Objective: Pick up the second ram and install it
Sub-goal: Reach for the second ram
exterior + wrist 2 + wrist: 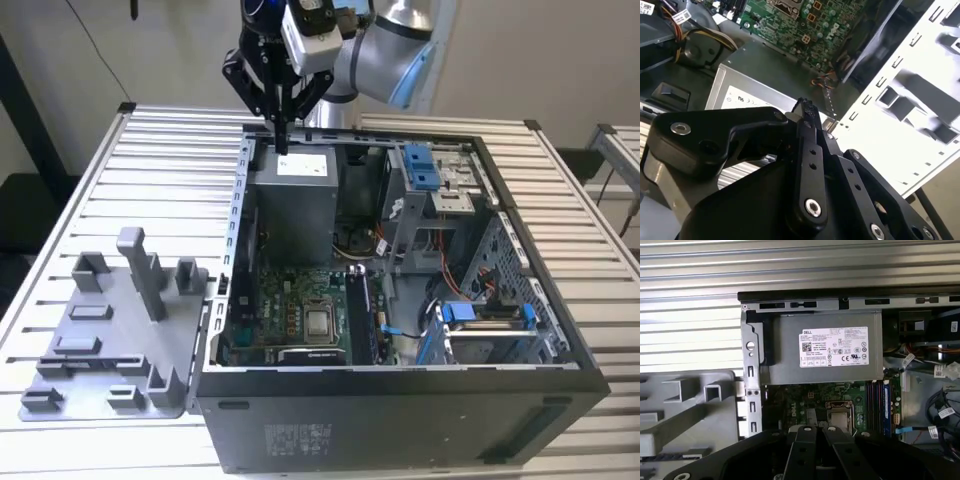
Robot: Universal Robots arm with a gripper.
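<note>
Black linkage of the gripper (806, 106) is nearest in both wrist views. Jaws are pressed together at the tips, with nothing visible between them. The gripper hangs tips-down above the open computer case (400, 405), close over the rear edge of the grey power supply (830, 347) with its white label. Whether the tips touch it cannot be told. Past the power supply from the jaws lies the green motherboard (800, 400), with the CPU socket (840, 412) on it. Dark narrow sticks stand seated in the slots just beside the CPU socket, on the side away from the near case wall. Which stick in view is the second ram cannot be told. The seated sticks are well apart from the jaws, lower down inside the case. A grey fixture (110, 330) with upright posts sits outside the case wall, off to one side of the jaws, on the slatted table (170, 140).
</note>
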